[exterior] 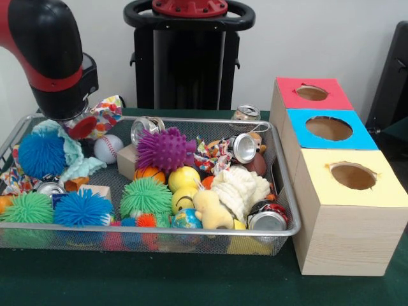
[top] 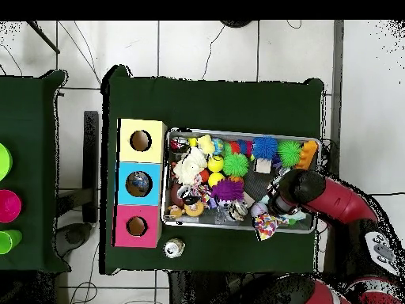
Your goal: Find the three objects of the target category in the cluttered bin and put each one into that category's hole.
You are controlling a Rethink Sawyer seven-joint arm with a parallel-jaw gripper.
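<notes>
Hand (exterior: 75, 122) low over one end of the bin (exterior: 284, 185), its grip hidden, cannot tell

Arm (exterior: 48, 54): fat rounded black casing, glossy, with a red band curving round the lower segment and red showing at the upper edge. Lower part is a black cylinder. From overhead the arm (top: 332, 198) shows a long red shell ending in a black rounded cap. Pedestal (exterior: 189, 54): black column, black ring on top, red disc inside.

Soda can (top: 174, 248) upright – on green tablecloth (top: 213, 99).
</notes>
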